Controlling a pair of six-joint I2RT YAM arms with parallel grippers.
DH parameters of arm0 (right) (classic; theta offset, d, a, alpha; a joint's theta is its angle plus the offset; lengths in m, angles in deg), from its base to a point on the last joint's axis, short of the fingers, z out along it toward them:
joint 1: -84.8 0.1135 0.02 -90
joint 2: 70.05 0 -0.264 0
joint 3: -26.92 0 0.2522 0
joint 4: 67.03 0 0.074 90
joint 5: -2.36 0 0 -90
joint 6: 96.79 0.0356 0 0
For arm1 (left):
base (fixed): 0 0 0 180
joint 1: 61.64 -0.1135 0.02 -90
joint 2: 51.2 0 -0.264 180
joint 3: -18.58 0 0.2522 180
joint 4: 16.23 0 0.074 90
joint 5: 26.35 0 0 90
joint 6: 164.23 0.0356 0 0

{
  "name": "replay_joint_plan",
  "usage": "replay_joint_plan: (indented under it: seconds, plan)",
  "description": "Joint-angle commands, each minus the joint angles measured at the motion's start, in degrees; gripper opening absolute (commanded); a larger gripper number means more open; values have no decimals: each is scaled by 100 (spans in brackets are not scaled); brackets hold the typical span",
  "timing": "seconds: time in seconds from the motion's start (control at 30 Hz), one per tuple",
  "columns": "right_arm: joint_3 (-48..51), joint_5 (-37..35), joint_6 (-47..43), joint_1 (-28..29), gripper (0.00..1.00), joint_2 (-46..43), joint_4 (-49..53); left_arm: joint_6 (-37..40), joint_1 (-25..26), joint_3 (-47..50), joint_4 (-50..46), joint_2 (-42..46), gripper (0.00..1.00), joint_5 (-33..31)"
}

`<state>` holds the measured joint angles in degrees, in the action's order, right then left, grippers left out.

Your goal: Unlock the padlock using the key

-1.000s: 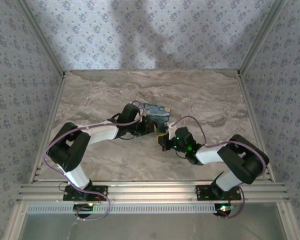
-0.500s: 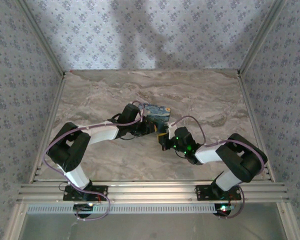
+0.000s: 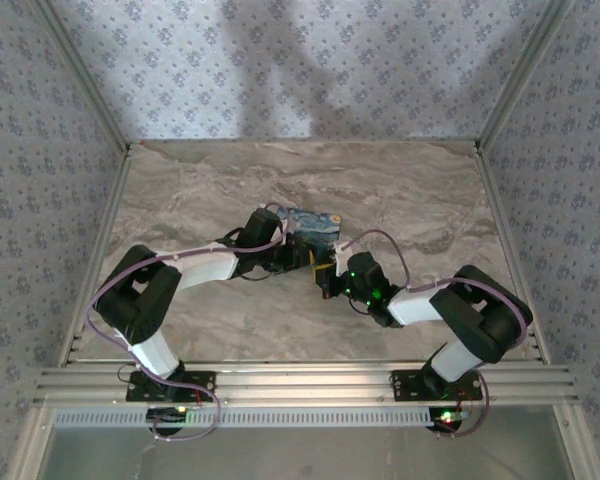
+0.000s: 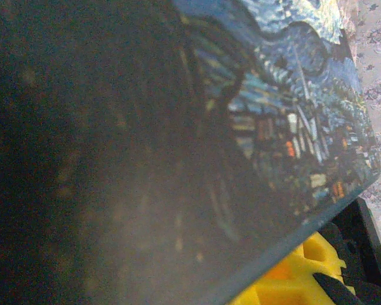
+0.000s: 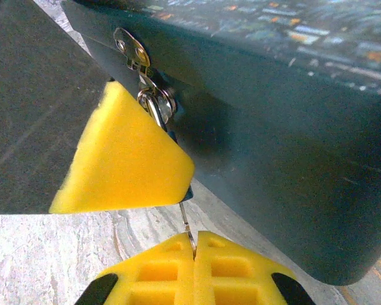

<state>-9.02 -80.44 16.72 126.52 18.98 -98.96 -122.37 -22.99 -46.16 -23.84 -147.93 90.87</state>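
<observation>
1. Overhead view: both arms reach inward to the middle of the marble table (image 3: pixel 200 190). The blue painted box (image 3: pixel 316 221) lies there. The left gripper (image 3: pixel 302 254) is at the box's near edge, and the right gripper (image 3: pixel 328 279) is just beside it on the near side.
2. Right wrist view: we see a small metal hasp (image 5: pixel 130 46) riveted near the top of the dark side wall of the box (image 5: pixel 273 127). The padlock (image 5: pixel 157 103) hangs from that hasp as a tiny shiny piece. It touches the upper corner of a yellow wedge, one of the left gripper's fingers (image 5: pixel 124 162), which hides its lower part.
3. In the same view, the right gripper (image 5: pixel 193 244) is clenched, its two yellow pads pressed flat together. A thin metal blade, which we take for the key (image 5: pixel 187 223), is pinched between them. It rises toward the padlock and passes behind the wedge's lower corner. We cannot tell whether its tip is seated in the lock.
4. Left gripper: one finger shows beside the padlock, but its partner is hidden. The gripper is most likely clamped on something.
5. Left wrist view: the box's painted lid (image 4: pixel 286 114) is very close to the lens and blurred dark at left. A yellow finger (image 4: pixel 292 279) sits just beyond its lower edge.
</observation>
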Motion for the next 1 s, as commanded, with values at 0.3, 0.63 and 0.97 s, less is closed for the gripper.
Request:
replay_joint_plan:
  seconds: [0.3, 0.63, 0.97]
  plan:
    - [-11, -435, -176, 11, 0, -2, -727, -208, 103, -204, -81, 207, 12, 126]
    - [-1, -668, -683, -12, 0, -90, -1304, -749, 134, -307, -118, 110, 11, 347]
    - [-198, -711, -1091, -153, 0, -296, -1253, -785, 178, -401, -402, 154, 12, 307]
